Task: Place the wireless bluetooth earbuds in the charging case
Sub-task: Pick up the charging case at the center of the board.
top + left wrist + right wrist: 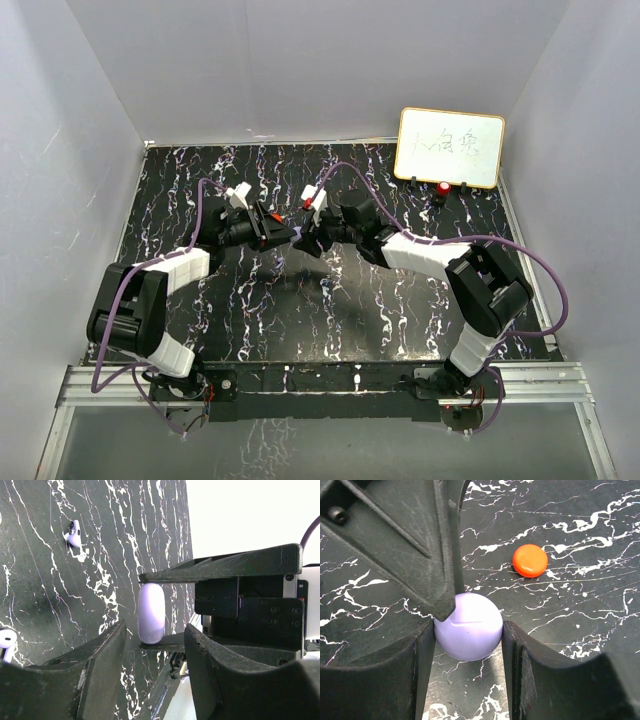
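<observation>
The right gripper (468,635) clamps a pale purple round plastic charging case (470,620), with one finger pressed against each side of it. Seen from above, the case is in the air over the middle of the black, white-veined marble-pattern table (330,320), where the two arms meet.

The left gripper (155,630) faces the case from the other side. Its jaws are partly apart and straddle the case edge-on, with a sliver of gap on each side. In the right wrist view one left finger (427,555) reaches the case's rim at 10 o'clock; whether it presses there I cannot tell.

One pale purple stemmed plastic earbud (74,534) lies on the table at 10 o'clock from the case. A second pale purple earbud (6,641) lies at 9 o'clock, cut off by the frame edge.

An orange-red round plastic puck (530,560) lies flat on the table at 1 o'clock from the case, apart from it. A white framed board with handwriting (450,148) stands at the table's far right corner.
</observation>
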`<state>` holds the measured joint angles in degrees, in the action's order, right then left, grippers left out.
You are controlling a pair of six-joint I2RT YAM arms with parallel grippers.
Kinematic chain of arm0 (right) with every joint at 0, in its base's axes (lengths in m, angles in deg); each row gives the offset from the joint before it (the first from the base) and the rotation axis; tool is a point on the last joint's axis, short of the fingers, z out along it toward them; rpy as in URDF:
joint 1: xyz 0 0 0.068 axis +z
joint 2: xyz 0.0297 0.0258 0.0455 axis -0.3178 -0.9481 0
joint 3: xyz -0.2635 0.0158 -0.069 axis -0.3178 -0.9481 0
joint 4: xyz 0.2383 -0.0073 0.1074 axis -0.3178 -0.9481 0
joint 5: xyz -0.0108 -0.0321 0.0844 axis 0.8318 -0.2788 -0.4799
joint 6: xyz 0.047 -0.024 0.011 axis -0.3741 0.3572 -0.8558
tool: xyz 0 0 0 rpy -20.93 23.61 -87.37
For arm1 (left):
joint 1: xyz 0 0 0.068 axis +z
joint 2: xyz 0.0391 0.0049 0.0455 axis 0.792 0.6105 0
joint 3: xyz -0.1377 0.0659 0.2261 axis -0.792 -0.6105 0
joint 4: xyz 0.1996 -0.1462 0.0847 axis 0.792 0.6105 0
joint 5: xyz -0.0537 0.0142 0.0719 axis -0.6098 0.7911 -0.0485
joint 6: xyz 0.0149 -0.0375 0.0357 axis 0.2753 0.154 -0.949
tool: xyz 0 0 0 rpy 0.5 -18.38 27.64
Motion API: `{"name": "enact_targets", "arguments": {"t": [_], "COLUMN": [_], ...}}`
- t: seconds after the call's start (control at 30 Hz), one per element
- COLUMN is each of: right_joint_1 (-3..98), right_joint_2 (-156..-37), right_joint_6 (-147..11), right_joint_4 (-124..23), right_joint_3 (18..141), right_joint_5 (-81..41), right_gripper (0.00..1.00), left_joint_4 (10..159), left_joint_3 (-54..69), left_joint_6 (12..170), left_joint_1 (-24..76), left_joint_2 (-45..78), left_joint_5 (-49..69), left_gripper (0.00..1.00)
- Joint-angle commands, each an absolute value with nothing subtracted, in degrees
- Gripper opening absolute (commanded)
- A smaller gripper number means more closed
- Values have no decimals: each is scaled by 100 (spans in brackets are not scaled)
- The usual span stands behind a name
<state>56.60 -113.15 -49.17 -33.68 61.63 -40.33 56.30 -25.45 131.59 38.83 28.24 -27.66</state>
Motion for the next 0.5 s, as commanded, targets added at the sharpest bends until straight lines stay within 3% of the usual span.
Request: {"name": "enact_targets", "arguments": {"t": [0.0,0.47], "right_joint_1": [5621,5615], "right_joint_2": [-11341,-11394], "right_joint_6": [-4754,-4718], "right_joint_4": [-3365,-3492], "right_joint_3": [6468,6611], "right_joint_5": [-4243,-4401], "right_gripper": [19,17], "left_joint_4": [5311,5051], "left_joint_3": [-2548,-2508], "left_joint_6": [13261,13378], "left_joint_1": [3861,3717], "left_joint_2": [2924,3101], "left_joint_5": [-2783,-2853], "left_gripper": [47,39]}}
